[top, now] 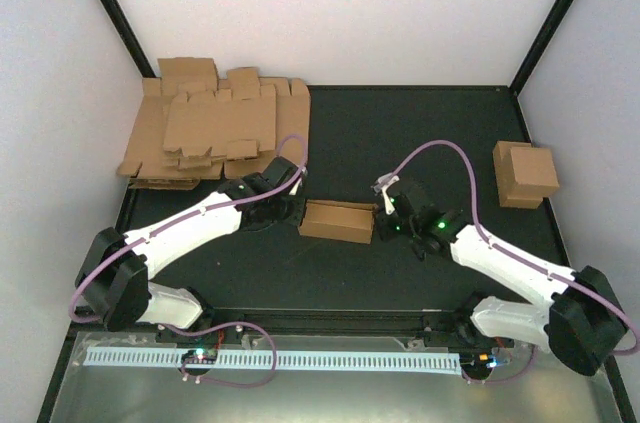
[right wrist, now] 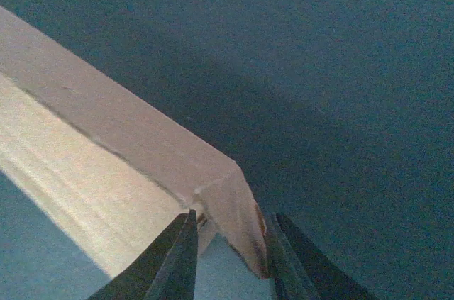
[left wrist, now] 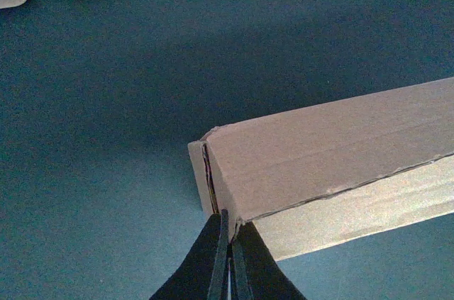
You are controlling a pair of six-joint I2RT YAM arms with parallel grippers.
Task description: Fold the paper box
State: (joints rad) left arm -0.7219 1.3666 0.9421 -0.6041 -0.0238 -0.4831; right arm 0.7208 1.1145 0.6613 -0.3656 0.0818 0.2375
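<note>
Two grippers meet the paper box (top: 336, 220), one at each end; it sits as an open-topped trough on the dark table (top: 430, 133), directly between them. Left gripper (left wrist: 228, 240): fingers pressed together, tips touching the box's near lower corner at the seam; cannot tell whether a sliver of card is nipped between them, looks more like a push than a hold. Right gripper (right wrist: 230, 250): jaws partly apart, straddling the short end wall, which leans at an angle between them; outer finger (right wrist: 284, 257) touching the card, inner finger with a thin gap, so not clamped. Pile of flat blanks (top: 215, 128) lies well beyond the left gripper, a made-up box (top: 525, 173) well off past the right gripper's outer side. Risks as judged: if the right jaws bite on that slanted wall they may crease or crush it instead of standing it square; the left tips bear on a corner only, so a sideways load could make them slip off and let the box skate or swing; the side walls look unlocked and may splay flat
</note>
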